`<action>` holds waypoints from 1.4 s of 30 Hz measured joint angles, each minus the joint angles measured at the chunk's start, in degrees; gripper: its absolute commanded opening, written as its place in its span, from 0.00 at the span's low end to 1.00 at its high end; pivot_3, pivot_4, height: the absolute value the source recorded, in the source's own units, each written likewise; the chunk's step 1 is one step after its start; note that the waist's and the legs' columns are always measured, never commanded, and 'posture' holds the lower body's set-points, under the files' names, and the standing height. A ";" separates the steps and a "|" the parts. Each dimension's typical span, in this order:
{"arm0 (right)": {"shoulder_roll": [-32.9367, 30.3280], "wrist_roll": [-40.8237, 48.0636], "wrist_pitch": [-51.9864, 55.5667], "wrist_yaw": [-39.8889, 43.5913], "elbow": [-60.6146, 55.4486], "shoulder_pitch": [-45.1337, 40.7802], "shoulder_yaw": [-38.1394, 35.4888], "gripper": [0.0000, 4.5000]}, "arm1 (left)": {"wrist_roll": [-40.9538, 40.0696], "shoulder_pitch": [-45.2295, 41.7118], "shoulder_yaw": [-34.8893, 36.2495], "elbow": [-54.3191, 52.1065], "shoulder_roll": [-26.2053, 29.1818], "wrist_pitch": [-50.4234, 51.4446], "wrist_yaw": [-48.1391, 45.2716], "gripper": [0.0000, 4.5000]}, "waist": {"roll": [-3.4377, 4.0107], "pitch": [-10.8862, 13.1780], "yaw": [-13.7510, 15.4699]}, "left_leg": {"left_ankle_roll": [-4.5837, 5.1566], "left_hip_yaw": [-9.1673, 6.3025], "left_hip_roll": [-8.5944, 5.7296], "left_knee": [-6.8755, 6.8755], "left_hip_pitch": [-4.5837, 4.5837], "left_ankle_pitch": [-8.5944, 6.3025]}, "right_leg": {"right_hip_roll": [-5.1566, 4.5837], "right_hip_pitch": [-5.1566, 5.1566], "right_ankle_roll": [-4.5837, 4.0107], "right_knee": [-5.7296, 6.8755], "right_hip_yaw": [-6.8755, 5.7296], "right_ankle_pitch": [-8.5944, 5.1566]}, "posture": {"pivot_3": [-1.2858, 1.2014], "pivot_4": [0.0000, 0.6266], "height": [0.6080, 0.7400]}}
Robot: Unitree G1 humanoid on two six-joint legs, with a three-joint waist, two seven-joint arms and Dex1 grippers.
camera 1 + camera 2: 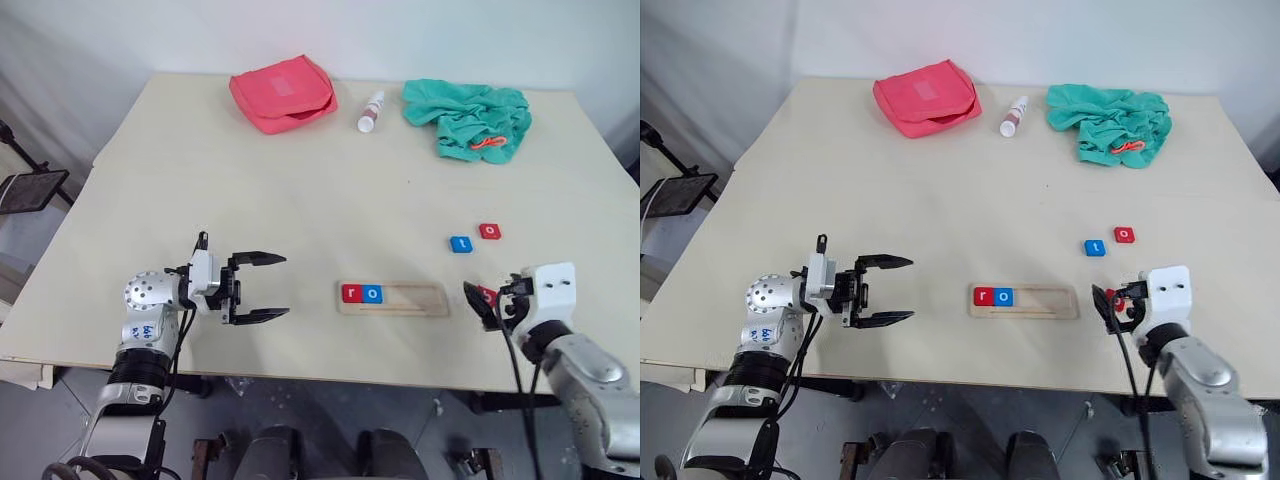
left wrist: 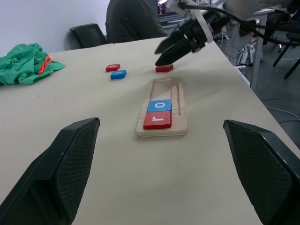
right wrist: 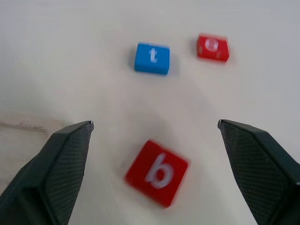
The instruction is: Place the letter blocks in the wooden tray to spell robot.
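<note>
Two letter blocks (image 1: 361,293) in the wooden tray (image 1: 415,300) — three outside.

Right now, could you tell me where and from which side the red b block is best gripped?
Probably by two opposite side edges, from straight above. The b block lies flat on the table, skewed, with bare surface all round. The open right gripper hangs over it, so the fingers would need turning to square with its edges.
</note>
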 measured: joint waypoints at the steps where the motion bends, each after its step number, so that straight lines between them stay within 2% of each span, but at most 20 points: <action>1: -2.11 0.09 -0.44 2.46 1.44 -0.36 0.00 0.99 | 0.00 -0.08 -0.07 0.00 -0.26 0.04 0.00 1.00 | 0.00 0.00 0.00 | 0.01 0.02 0.00 0.01 0.00 0.00 | 0.00 0.00 0.00 -0.01 -0.01 0.00 | 0.52 0.24 1.00; 4: -7.37 0.10 -1.56 8.68 5.63 -1.35 0.21 0.99 | 0.03 -0.24 -0.25 0.03 -0.63 0.07 0.00 1.00 | -0.01 0.01 0.02 | 0.01 0.03 0.01 0.00 0.00 0.00 | -0.01 0.02 0.00 -0.05 -0.04 0.00 | 0.52 0.24 1.00; 9: -20.77 -0.88 -5.96 25.23 18.08 -7.27 4.89 0.99 | 0.16 -0.75 -0.69 0.15 -1.32 0.01 0.37 1.00 | -0.02 0.02 0.01 | 0.06 0.07 0.01 0.05 0.00 0.00 | -0.03 0.11 0.00 -0.18 -0.11 0.00 | 0.52 0.24 1.00; 11: -23.20 -2.15 -9.00 29.75 22.51 -9.44 6.69 0.99 | 0.16 -0.68 -0.87 0.05 -1.57 -0.05 0.69 1.00 | -0.04 0.02 0.02 | 0.05 0.03 0.05 0.04 0.00 -0.01 | -0.01 0.13 0.00 -0.20 -0.18 0.00 | 0.52 0.24 1.00; 15: -24.20 -4.48 -13.49 36.61 29.51 -14.16 11.88 0.99 | 0.16 0.44 -1.18 -0.87 -1.96 -0.06 1.63 1.00 | -0.05 0.03 -0.05 | 0.05 0.05 0.04 0.04 -0.02 -0.01 | -0.05 0.12 0.00 -0.22 -0.23 0.00 | 0.52 0.24 1.00; 21: -24.34 -6.83 -16.41 42.61 34.41 -18.16 15.53 0.99 | 0.15 3.44 -1.19 -4.49 -1.92 0.35 3.50 1.00 | -0.06 0.03 0.04 | 0.05 0.02 0.05 0.06 -0.04 -0.01 | -0.07 0.13 0.00 -0.24 -0.28 0.00 | 0.52 0.24 1.00; 25: -24.35 -7.83 -16.46 44.57 34.54 -18.76 16.27 0.81 | 0.14 5.51 -1.18 -6.89 -1.56 0.91 4.66 1.00 | -0.06 0.03 0.15 | 0.05 -0.04 0.05 0.08 -0.03 -0.01 | -0.08 0.19 0.01 -0.28 -0.32 0.00 | 0.52 0.24 1.00; 29: -24.35 -8.06 -16.48 45.45 34.35 -18.53 16.29 0.49 | 0.10 6.65 -1.17 -8.25 -0.73 1.36 5.22 1.00 | -0.06 0.03 0.18 | 0.05 -0.04 0.05 0.10 -0.03 -0.01 | -0.08 0.27 0.01 -0.44 -0.33 0.01 | 0.52 0.24 1.00; 32: -24.35 -8.20 -16.53 45.73 34.08 -18.37 16.26 0.32 | 0.06 6.85 -1.17 -9.02 -0.67 1.50 5.55 1.00 | -0.06 0.03 0.25 | 0.05 -0.04 0.05 0.11 -0.03 -0.01 | -0.07 0.32 0.02 -0.51 -0.34 0.01 | 0.52 0.24 1.00; 38: -26.48 -8.21 -13.12 45.31 29.16 -17.90 15.99 0.33 | 0.04 7.44 -1.18 -9.25 -0.62 1.52 5.64 1.00 | -0.05 0.03 0.27 | 0.05 -0.04 0.05 0.09 -0.06 -0.01 | -0.06 0.29 0.02 -0.53 -0.35 0.01 | 0.52 0.24 1.00; 42: -28.69 -6.52 -6.89 47.58 20.86 -21.82 16.44 0.33 | 0.02 7.62 -1.33 -9.24 -0.61 1.44 5.03 1.00 | -0.05 0.04 0.00 | 0.01 -0.02 0.17 0.09 -0.06 -0.02 | 0.02 0.29 0.02 -0.60 -0.34 0.01 | 0.52 0.24 1.00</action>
